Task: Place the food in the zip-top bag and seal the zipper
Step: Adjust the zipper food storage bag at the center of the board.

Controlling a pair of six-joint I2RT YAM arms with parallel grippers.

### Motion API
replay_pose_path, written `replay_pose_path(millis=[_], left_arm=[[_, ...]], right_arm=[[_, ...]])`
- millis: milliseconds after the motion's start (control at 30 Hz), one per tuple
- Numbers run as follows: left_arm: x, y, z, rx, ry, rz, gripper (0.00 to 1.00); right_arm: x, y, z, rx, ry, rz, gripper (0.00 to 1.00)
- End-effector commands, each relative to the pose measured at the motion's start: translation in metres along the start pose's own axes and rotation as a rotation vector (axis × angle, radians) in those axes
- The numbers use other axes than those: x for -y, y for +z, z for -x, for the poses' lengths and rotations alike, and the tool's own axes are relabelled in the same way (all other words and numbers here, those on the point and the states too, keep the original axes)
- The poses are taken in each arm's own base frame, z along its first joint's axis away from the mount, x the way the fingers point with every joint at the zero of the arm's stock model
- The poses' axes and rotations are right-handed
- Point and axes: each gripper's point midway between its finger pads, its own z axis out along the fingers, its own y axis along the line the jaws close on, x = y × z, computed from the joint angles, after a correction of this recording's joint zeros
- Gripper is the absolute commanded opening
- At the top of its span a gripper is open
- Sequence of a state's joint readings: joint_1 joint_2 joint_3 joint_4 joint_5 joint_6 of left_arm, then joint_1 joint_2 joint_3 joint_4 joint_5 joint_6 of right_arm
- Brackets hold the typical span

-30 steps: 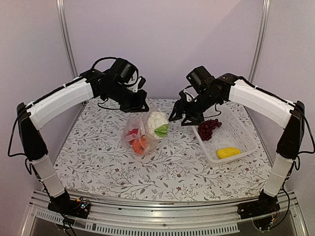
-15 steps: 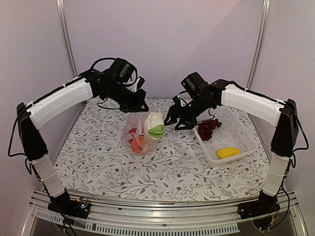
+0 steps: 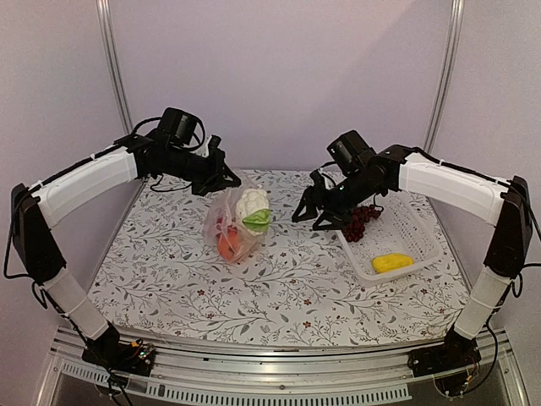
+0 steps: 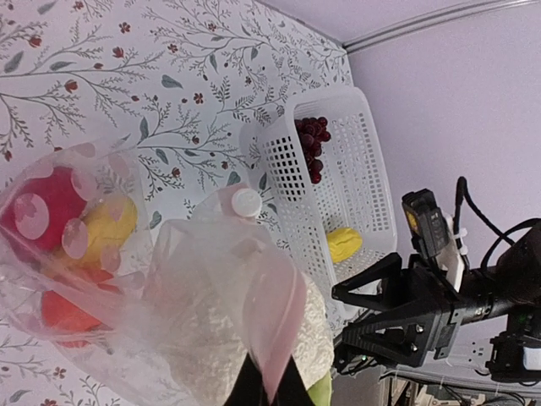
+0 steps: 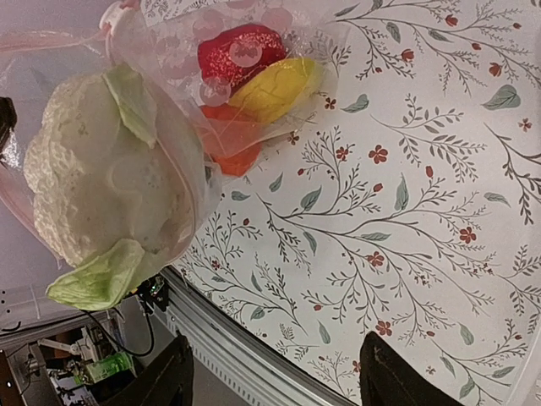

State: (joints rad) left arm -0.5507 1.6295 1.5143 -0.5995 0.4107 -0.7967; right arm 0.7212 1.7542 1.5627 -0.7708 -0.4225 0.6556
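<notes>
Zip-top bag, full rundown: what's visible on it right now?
The zip-top bag is clear, crinkly film with a pinkish strip along its mouth. The left pincer is shut on its upper edge, holding it up while its lower end rests on the floral table. The mouth is unsealed. A cauliflower sits at the opening. A red pepper, a yellow piece and an orange piece lie deeper inside.

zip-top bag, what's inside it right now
Inside the zip-top bag: a cauliflower up at the mouth, and deeper in a red pepper, a yellow piece and an orange fruit. Anything behind those or under the cauliflower is covered.
</notes>
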Motion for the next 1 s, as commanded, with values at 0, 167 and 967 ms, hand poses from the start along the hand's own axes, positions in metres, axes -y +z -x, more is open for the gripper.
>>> replay_pose_path(millis=[0, 167, 967], left_arm=[[0.017, -0.011, 0.010, 0.028, -0.036, -0.108, 0.00], [0.018, -0.010, 0.009, 0.025, -0.049, -0.115, 0.00], [0.012, -0.012, 0.004, 0.013, -0.057, -0.094, 0.00]], right_arm=[[-0.006, -0.009, -0.001, 0.035, -0.003, 0.046, 0.66], [-0.019, 0.015, 0.011, 0.039, -0.034, 0.102, 0.65], [-0.052, 0.084, 0.029, 0.001, -0.047, 0.287, 0.37]])
